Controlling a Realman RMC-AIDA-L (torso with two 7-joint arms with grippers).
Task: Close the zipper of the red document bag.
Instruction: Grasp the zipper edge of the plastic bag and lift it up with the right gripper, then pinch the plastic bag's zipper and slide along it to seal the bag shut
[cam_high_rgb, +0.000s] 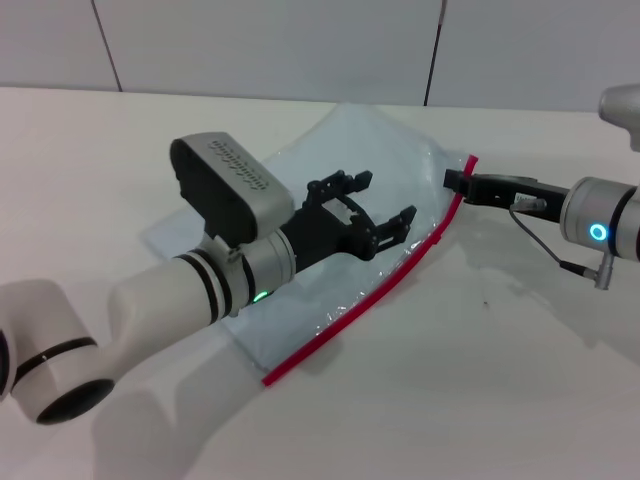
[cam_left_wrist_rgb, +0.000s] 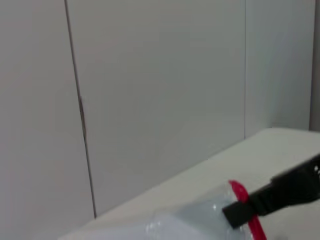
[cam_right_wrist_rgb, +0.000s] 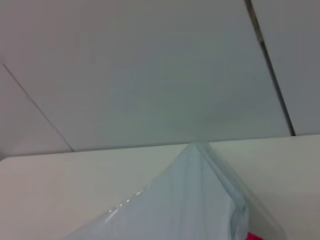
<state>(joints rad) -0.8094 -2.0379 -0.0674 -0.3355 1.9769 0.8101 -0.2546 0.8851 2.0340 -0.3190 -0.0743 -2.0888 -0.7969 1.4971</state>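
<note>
The red document bag (cam_high_rgb: 330, 200) is held up at its right end by the right gripper toward the far side of the white surface (cam_high_rgb: 480, 400), one corner reaching near the far edge. Its zipper (cam_high_rgb: 385, 290) is running along the long edge on the robot's right, from a near end toward the middle of the surface up to the far end.

The left gripper (cam_high_rgb: 383, 197) is hovering over the middle of the bag with its fingers spread apart, holding nothing. The right gripper (cam_high_rgb: 456, 181) is reaching in from the right edge and sitting right at the far end of the zipper; its tips look drawn together on the red strip there, though whether they are truly pinching a slider is too small to tell.

The bag is thin, limp plastic, light and slick, so it is likely to skate or buckle when the slider is pulled. Holding the bag by the zipper's end with the right gripper should be anchoring it, while the left takes the small pull tab itself, not the soft strip, which is already bowing.
</note>
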